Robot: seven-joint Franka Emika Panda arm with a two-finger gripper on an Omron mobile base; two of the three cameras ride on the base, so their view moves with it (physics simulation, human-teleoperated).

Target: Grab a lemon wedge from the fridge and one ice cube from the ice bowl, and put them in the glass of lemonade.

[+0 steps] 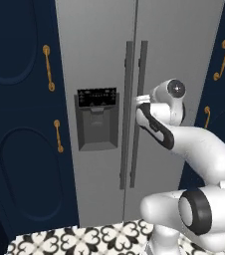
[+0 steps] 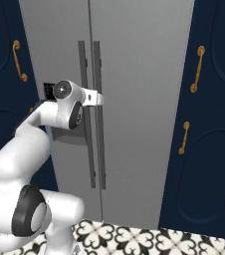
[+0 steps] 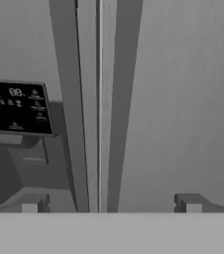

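The fridge [image 1: 104,50] stands shut between navy cabinets [image 1: 20,124] with gold handles [image 1: 48,67]. Its two long bar handles [image 1: 134,114] run side by side down the middle, and the dark dispenser panel [image 1: 97,98] sits on the left door. The gripper [image 3: 111,203] hangs close in front of the bar handles at about dispenser height, jaws spread wide and holding nothing. A patterned tile floor [image 1: 84,239] lies below.
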